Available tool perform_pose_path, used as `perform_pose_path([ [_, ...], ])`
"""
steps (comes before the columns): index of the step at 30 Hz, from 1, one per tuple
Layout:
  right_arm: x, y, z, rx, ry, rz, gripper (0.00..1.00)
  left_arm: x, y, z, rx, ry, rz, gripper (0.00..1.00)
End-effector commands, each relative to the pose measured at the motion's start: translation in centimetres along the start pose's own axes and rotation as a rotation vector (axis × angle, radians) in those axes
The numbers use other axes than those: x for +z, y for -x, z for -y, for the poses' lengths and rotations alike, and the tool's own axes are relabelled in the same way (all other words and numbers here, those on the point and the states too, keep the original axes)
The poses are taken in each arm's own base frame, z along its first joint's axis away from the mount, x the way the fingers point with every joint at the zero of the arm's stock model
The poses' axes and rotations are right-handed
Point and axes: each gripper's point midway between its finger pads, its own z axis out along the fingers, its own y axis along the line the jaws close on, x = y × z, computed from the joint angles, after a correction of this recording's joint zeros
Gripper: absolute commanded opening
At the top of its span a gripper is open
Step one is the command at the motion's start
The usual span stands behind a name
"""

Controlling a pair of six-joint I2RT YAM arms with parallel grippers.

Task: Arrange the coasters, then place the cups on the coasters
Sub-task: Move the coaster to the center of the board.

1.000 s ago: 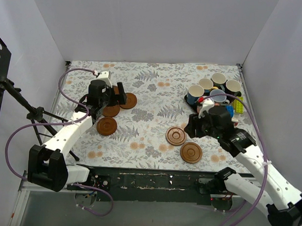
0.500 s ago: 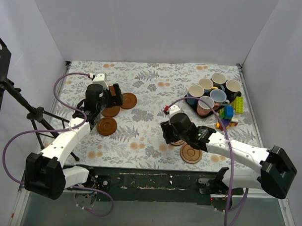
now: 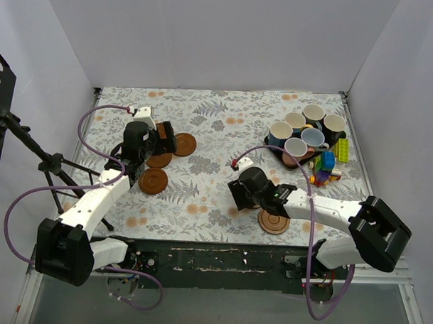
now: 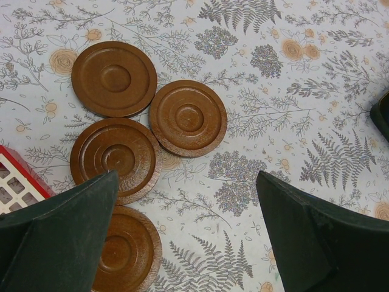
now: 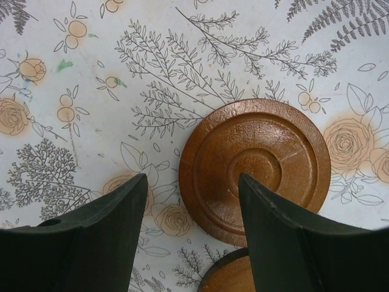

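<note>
**Six coasters flat in two groups; cups crowded on the tray**

Four coasters [image 4: 188, 118] lie flat at the left of the table [image 3: 218, 126]. They sit in a tight cluster, rims touching or nearly so. The other two lie near the front at centre-right. One [image 5: 255, 170] shows its raised rim and concentric ring clearly in the right wrist view. Its neighbour [image 3: 273, 221] sits just beside it, nearer the table's front edge.

All six cups [image 3: 280, 134] stand upright, packed together on a dark tray [image 3: 272, 148] at the far right. They are well apart from every coaster, and none rests on one. Dark blue, light blue, pink and pale mugs can be told apart in the overhead view. Colourful toy blocks [image 3: 323, 166] lie just beside the tray, on its near-right side.

The left gripper [image 4: 187, 179] hangs over the left cluster with its fingers spread wide and nothing between them. The right gripper [image 5: 192, 182] points down at the centre-right coaster. Its fingers are released and parted, with the disc's left rim showing in the gap while the disc lies flat on the flowered cloth. In the overhead view this gripper hides most of that coaster.
</note>
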Motion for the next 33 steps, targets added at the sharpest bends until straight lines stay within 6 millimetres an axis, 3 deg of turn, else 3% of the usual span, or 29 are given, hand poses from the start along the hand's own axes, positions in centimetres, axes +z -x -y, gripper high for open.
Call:
perform_pose_path([
  [1,1.7,0.7,-0.7,-0.013,0.046,0.013,0.68,-0.3,0.5,-0.2,0.01,0.007,0.019,0.98],
  [9,2.7,0.1,-0.2,0.002,0.002,-0.021,0.65,-0.4,0.6,-0.4,0.012,0.017,0.025,0.98],
  [14,3.2,-0.8,-1.0,-0.001,0.049,-0.056,0.47,-0.6,0.9,-0.6,0.018,0.026,0.037,0.98],
  [20,4.2,-1.7,-2.4,-0.015,0.105,-0.108,0.37,-0.6,1.0,-0.7,0.019,0.03,0.038,0.98],
  [33,5.0,3.2,-8.3,-0.105,0.214,-0.007,0.36,-0.7,1.0,-0.8,0.019,0.036,0.042,0.98],
])
